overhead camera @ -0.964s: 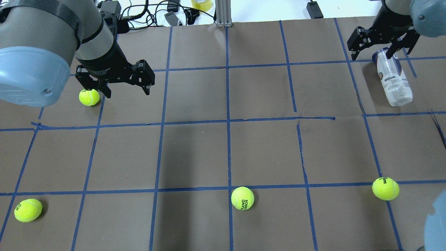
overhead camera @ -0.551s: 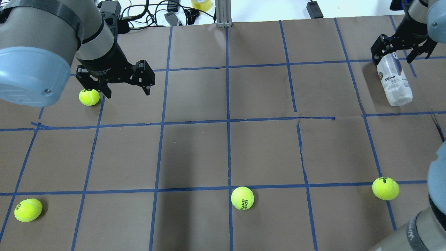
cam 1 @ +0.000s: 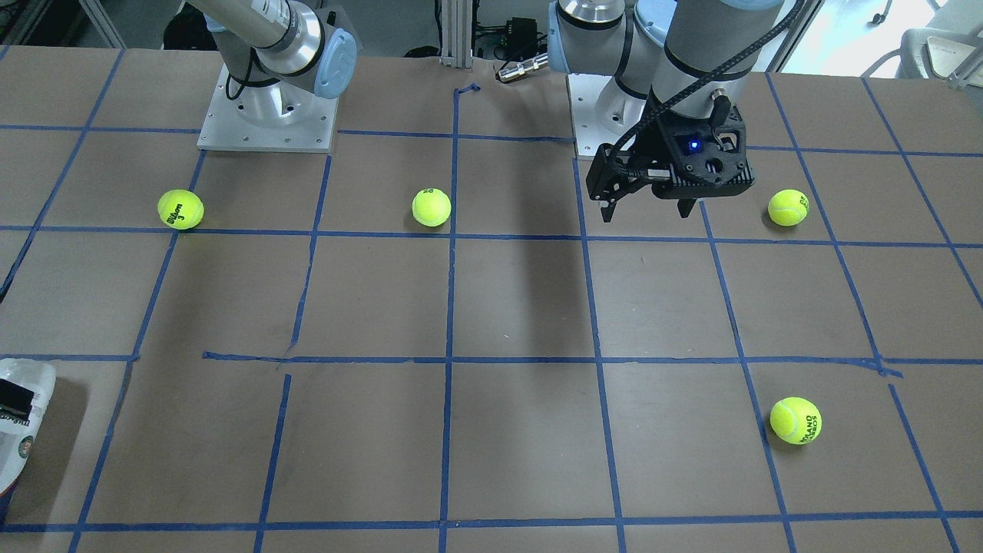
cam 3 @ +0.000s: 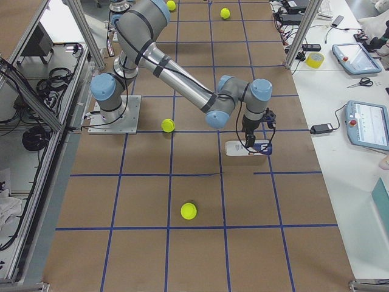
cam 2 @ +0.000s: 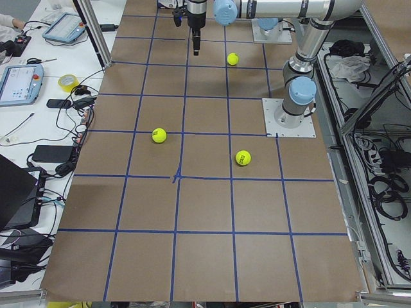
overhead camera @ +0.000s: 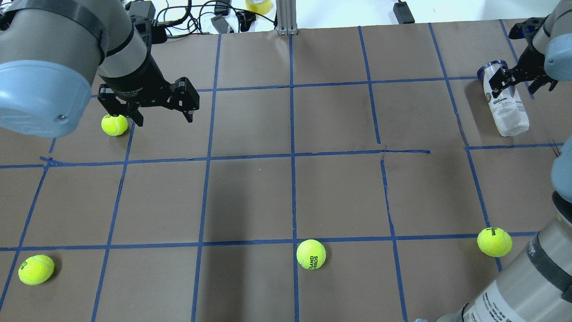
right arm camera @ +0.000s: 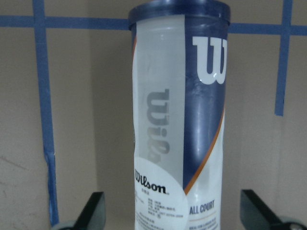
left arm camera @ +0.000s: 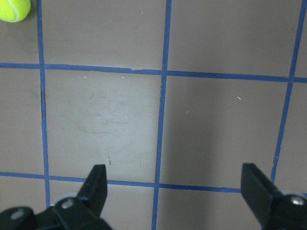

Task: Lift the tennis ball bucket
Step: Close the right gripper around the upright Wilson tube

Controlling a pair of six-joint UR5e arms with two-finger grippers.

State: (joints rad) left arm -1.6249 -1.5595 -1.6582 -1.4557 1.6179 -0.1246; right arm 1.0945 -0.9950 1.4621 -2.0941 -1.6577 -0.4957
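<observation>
The tennis ball bucket [overhead camera: 509,116] is a clear can with a white and navy Wilson label. It lies on its side at the table's far right, navy rim pointing away from the robot. My right gripper [overhead camera: 509,82] is open and low over its middle. In the right wrist view the can [right arm camera: 177,120] lies between the two spread fingers [right arm camera: 93,211]. The can also shows in the right side view [cam 3: 240,148] and at the front view's left edge [cam 1: 19,438]. My left gripper [overhead camera: 161,119] is open and empty, above the table at the far left.
Several yellow-green tennis balls lie on the brown paper: one beside the left gripper [overhead camera: 114,124], one near left [overhead camera: 35,269], one near centre [overhead camera: 311,254], one near right [overhead camera: 494,242]. Cables and a tape roll [overhead camera: 258,5] lie beyond the far edge.
My right gripper has moved down and to the right, to astride the can. The can, the balls and the left arm have not moved.
</observation>
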